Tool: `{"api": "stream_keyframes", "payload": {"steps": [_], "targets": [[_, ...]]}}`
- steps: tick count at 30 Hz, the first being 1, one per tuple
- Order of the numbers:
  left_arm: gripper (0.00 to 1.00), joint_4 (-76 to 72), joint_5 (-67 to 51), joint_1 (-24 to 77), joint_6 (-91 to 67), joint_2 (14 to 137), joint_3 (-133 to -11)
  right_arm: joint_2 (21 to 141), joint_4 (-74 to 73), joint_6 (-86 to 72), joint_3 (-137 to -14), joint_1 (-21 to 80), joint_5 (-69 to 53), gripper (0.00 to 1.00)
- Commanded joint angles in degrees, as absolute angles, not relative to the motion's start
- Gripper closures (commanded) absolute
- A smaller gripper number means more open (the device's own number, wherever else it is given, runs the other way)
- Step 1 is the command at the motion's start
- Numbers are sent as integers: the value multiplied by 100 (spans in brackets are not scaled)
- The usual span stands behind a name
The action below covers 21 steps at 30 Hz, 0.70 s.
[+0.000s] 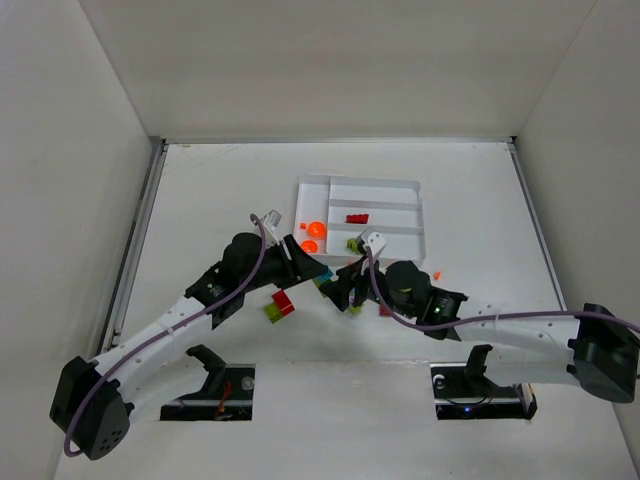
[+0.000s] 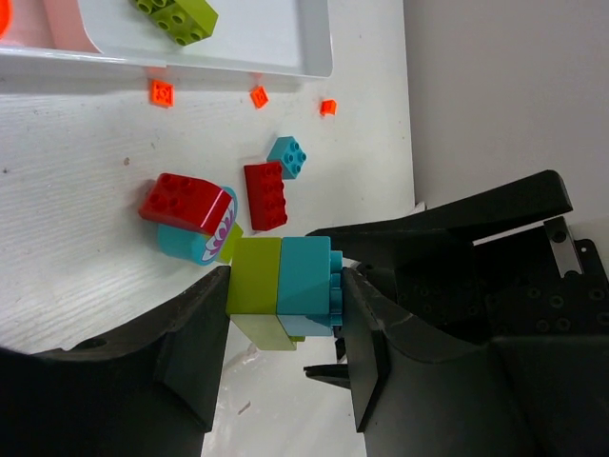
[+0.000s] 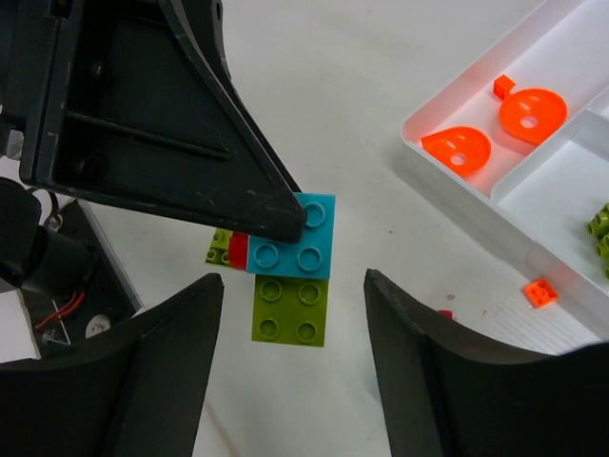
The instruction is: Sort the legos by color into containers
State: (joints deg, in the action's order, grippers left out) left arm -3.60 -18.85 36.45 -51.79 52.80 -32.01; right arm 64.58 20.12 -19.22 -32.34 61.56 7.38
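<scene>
My left gripper (image 2: 285, 309) is shut on a joined pair of legos, a lime green brick (image 2: 254, 276) and a teal brick (image 2: 306, 276), and holds it above the table. In the right wrist view the same pair, teal (image 3: 297, 238) over green (image 3: 290, 309), hangs between my open right gripper's (image 3: 295, 357) fingers without touching them. The grippers meet in front of the white tray (image 1: 410, 188). The tray holds two orange discs (image 1: 313, 237), a red brick (image 1: 356, 218) and a green brick (image 1: 354, 243).
On the table near the tray lie two red bricks (image 2: 186, 203) (image 2: 265, 194), a small teal brick (image 2: 286, 157), a teal round piece (image 2: 190, 246) and three tiny orange pieces (image 2: 162, 92). A red and green pair (image 1: 280, 305) lies under the left arm.
</scene>
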Motion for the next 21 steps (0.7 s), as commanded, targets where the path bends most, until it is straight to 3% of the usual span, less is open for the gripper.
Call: {"api": "stream_keyframes", "payload": {"steps": [1,12,17,21], "targets": [[77,-562,-1925,3704,-5256,5203,-3375,6556,2636,-1846,-3551,6200,580,36],[77,-659,-1854,3775,-5291,5229,-3269,6767,2795,-2013,-3577,6227,685,50],[76,-659,-1828,3810,-5300,5203,-3235,6785,2971,-2092,-3525,6262,896,63],[67,-598,-1723,3749,-5265,5107,-3226,6733,3120,-2250,-3463,6271,984,71]]}}
